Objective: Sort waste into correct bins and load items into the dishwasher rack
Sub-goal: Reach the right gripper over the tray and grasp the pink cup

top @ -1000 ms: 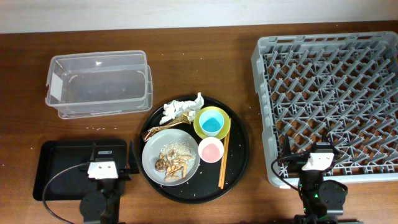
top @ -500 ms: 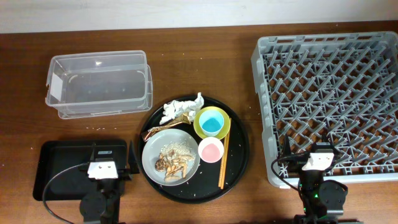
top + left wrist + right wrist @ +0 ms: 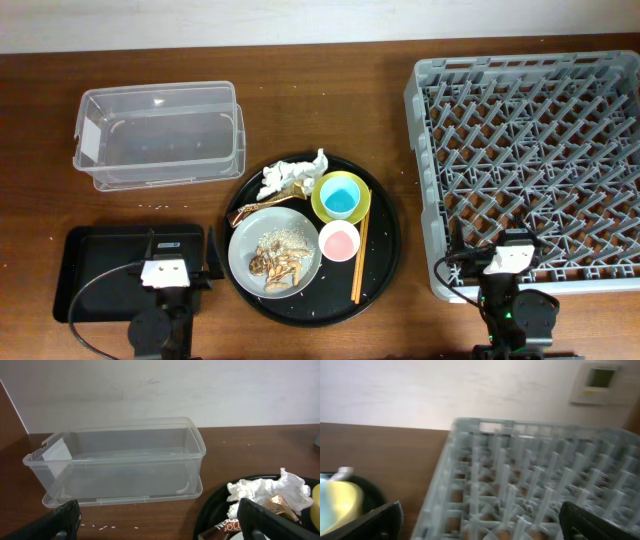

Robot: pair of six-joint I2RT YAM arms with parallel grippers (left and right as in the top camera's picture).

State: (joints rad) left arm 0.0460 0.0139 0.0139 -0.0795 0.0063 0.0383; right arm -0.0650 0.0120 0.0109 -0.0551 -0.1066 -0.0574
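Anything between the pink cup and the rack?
Yes, but only low things. The chopsticks lie flat just to the right of the pink cup, on the rack side. Past them come the round tray's rim, a strip of bare table and the rack's own wall. A lift should clear all of them.

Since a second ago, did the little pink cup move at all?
No. The pink cup is in the same spot in the overhead view, just below the yellow-green bowl and left of the chopsticks.

Open table (image 3: 330, 110) lies between tub (image 3: 158, 135) and rack (image 3: 530, 160).
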